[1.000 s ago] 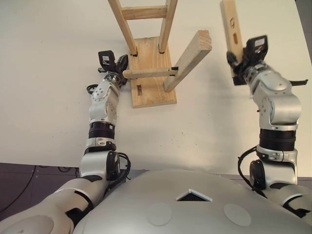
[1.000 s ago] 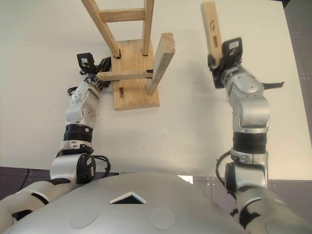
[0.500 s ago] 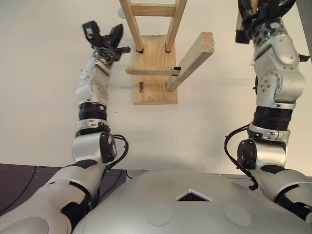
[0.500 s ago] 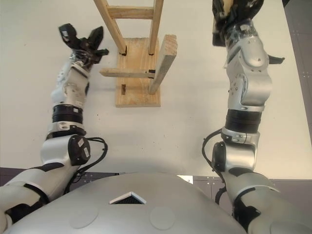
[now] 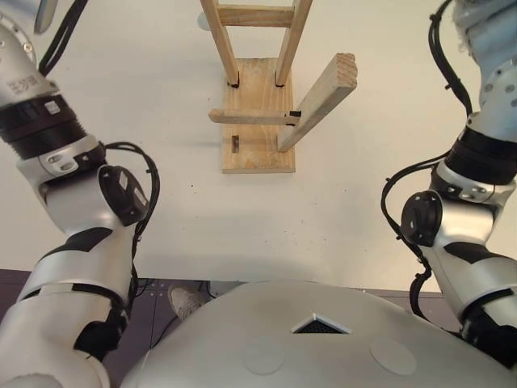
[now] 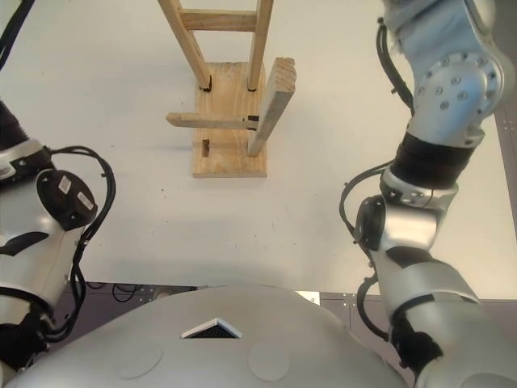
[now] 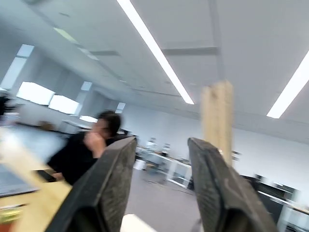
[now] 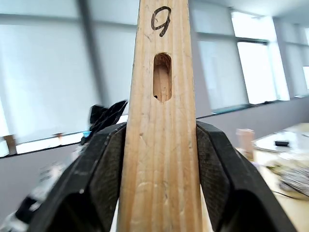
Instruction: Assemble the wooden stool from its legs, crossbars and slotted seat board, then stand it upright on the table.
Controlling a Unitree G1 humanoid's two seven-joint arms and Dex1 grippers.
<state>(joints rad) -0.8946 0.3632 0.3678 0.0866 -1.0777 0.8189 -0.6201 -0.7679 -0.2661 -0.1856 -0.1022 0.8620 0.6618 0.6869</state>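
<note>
The slotted seat board [image 5: 257, 155] lies flat on the white table [image 5: 110, 149]. Two legs [image 5: 220, 36] joined by a crossbar [image 5: 254, 15] stand in its far slots. A third leg [image 5: 320, 99] leans tilted at its right side, and a crossbar [image 5: 247, 117] sticks out from that leg to the left with a free end. My right gripper [image 8: 160, 159] is raised high and shut on a loose leg [image 8: 163, 43] with a slot and a handwritten mark. My left gripper [image 7: 159, 193] is also raised, open, with nothing between its fingers.
The table's front edge [image 5: 266, 275] runs just before my chest, with dark floor [image 5: 24, 307] below it. Its right edge [image 6: 493, 97] lies close to my right arm. Bare white tabletop surrounds the seat board on all sides.
Both grippers have swung up out of the eye views. The left gripper came away from the free crossbar end and stands open; the right one lifted the loose leg off the table area.
</note>
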